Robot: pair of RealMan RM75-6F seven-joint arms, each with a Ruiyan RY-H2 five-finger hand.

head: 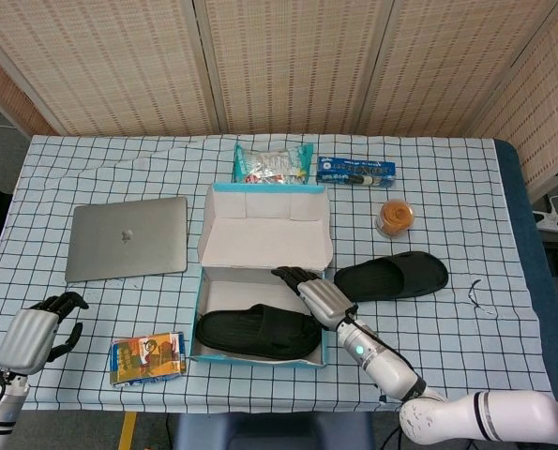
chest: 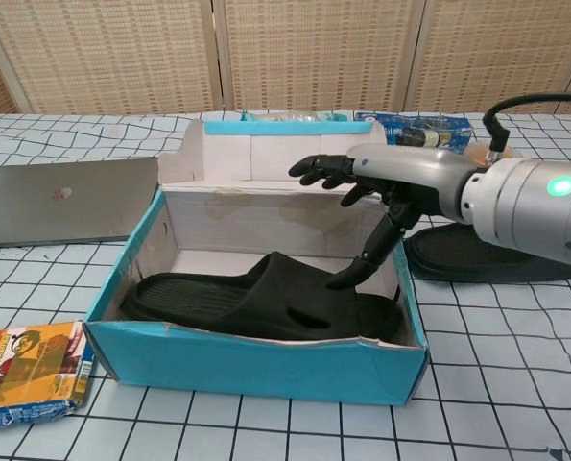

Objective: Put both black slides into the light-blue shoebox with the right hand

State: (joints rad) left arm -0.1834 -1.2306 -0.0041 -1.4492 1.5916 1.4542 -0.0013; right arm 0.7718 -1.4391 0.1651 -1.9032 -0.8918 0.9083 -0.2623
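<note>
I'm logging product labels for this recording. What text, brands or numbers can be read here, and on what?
No text can be read.
Blue packet: white lettering, too small.
Orange packet: printed picture, wording blurred.
Clear snack bag: print too small.
Laptop: a logo mark only, no words.
Shoebox: no visible print.

Pale logo mark showing on the grey laptop lid (head: 127,238) near the table's left edge, print on the blue packet (head: 355,172) and orange packet (head: 146,357) staying unreadable
</note>
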